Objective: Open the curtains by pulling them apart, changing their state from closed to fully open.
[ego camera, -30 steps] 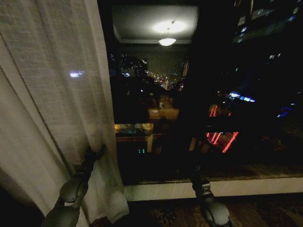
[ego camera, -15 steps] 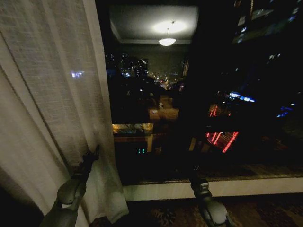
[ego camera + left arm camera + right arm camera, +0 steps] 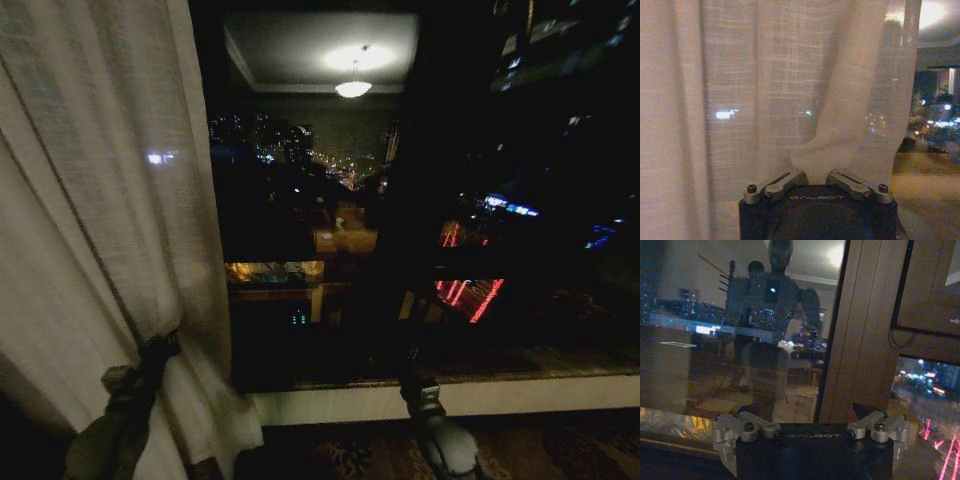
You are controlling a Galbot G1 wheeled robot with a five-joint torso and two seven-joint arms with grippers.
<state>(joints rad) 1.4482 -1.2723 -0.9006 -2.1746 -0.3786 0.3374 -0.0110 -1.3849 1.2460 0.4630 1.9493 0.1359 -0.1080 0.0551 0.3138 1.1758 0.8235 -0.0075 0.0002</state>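
Leftward goes the sheer curtain panel [image 3: 100, 200] since a second ago, its inner edge baring more dark window glass [image 3: 420, 200]; from the head view the left gripper [image 3: 150, 350] drags it low at the left. At the left wrist, jaws pinch a fold of curtain. At the right wrist, the right gripper [image 3: 812, 427] idles with jaws spread before the glass. Thin fabric could slip free if tension rises.
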